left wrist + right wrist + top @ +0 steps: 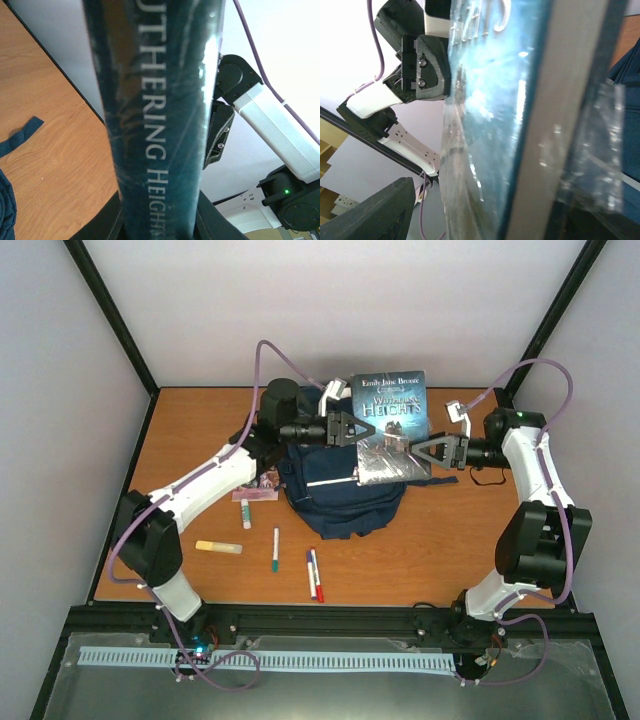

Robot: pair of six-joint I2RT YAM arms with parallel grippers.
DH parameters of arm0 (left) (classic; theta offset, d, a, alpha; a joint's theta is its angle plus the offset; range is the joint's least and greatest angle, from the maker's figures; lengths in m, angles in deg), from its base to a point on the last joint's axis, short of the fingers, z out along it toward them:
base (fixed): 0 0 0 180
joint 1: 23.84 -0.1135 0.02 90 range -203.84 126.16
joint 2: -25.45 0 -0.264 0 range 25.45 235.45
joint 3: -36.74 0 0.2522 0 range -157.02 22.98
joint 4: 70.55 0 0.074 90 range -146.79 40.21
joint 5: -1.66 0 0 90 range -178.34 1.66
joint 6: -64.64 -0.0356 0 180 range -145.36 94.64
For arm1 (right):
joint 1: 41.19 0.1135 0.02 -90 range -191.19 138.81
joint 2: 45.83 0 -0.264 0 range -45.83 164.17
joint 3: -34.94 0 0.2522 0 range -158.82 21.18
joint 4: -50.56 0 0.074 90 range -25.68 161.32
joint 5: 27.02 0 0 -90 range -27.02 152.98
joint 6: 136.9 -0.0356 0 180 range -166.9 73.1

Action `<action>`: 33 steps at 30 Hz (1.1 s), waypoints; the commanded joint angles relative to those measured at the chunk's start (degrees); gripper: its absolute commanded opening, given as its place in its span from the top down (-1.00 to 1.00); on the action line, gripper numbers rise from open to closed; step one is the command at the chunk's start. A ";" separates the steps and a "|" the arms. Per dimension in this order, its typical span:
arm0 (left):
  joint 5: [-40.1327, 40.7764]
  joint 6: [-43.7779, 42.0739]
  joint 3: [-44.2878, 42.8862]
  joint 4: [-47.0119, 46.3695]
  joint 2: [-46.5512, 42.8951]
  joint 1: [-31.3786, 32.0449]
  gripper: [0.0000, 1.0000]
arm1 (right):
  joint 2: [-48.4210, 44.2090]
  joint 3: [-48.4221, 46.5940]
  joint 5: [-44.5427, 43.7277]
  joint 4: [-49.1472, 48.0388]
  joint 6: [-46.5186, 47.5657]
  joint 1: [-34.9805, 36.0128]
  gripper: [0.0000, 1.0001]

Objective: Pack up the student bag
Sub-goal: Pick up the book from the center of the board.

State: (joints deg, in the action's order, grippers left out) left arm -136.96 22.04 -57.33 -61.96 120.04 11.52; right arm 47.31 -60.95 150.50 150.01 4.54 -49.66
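The student bag (pixel 345 495), navy with a thin white stripe, lies mid-table. A blue "Wuthering Heights" book (pixel 392 415) in clear plastic wrap is held tilted above its far end. My left gripper (pixel 365 430) is shut on the book's spine (pixel 160 125), which fills the space between its jaws (pixel 159 225). My right gripper (pixel 412 448) is at the book's lower right edge. In the right wrist view the book (pixel 495 125) sits between its jaws. The visible finger (pixel 370 215) stands apart from the cover and the other is hidden. The bag's fabric (pixel 625 65) shows behind.
On the table left of and in front of the bag lie a yellow highlighter (pixel 218 547), a green-capped marker (pixel 275 549), blue and red pens (pixel 314 575), a white marker (pixel 245 512) and a small pink item (pixel 258 490). A loose dark strap (pixel 20 135) lies on the wood.
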 commanded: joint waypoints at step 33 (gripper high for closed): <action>0.76 -5.26 -7.36 0.51 7.04 -1.25 -0.46 | -4.75 3.00 9.24 -10.66 -13.12 -1.14 0.94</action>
State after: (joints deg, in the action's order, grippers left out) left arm -137.72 20.20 -61.99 -63.01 127.53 10.71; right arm 44.01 -57.34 147.22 141.42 -8.88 -49.68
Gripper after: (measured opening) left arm 0.713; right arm 0.232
